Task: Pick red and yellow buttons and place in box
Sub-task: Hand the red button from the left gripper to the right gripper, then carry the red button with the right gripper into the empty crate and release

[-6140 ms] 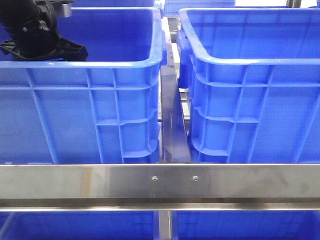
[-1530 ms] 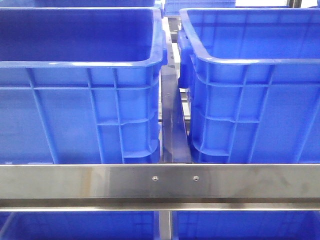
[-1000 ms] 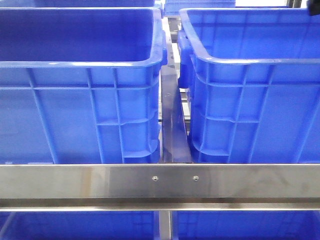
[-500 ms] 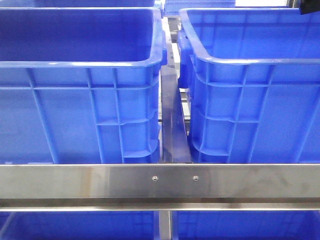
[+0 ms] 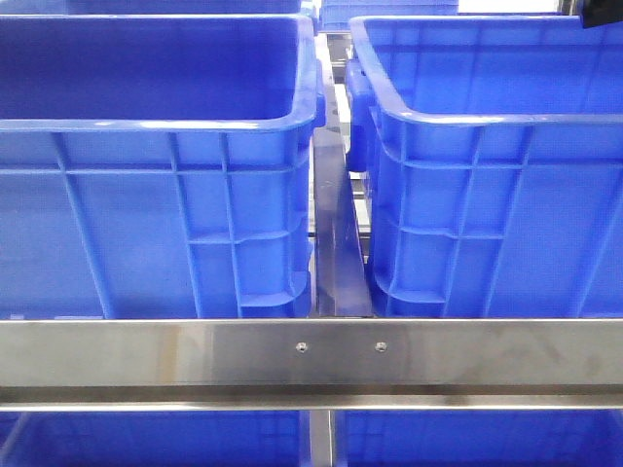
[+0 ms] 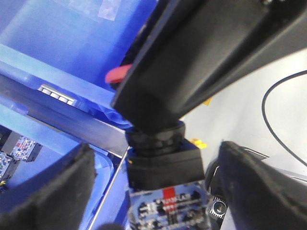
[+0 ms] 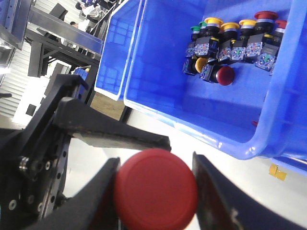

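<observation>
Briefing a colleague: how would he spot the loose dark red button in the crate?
In the right wrist view, past the red button held in the jaws, sits a blue crate. Inside, buttons stand in a row; the loose button lies off it beside a yellow cap, dark red face showing.

— What's carrying everything in front of you?

— A steel rack [image 5: 243, 355]. Its bright front rail runs straight across near me, with two small screws at the middle.

— And what sits on it?

— Two big blue crates side by side: the left crate [image 5: 156, 224] and the right crate [image 5: 496, 214], apart, with a narrow metal divider [image 5: 339, 253] standing in the gap between them.
</observation>
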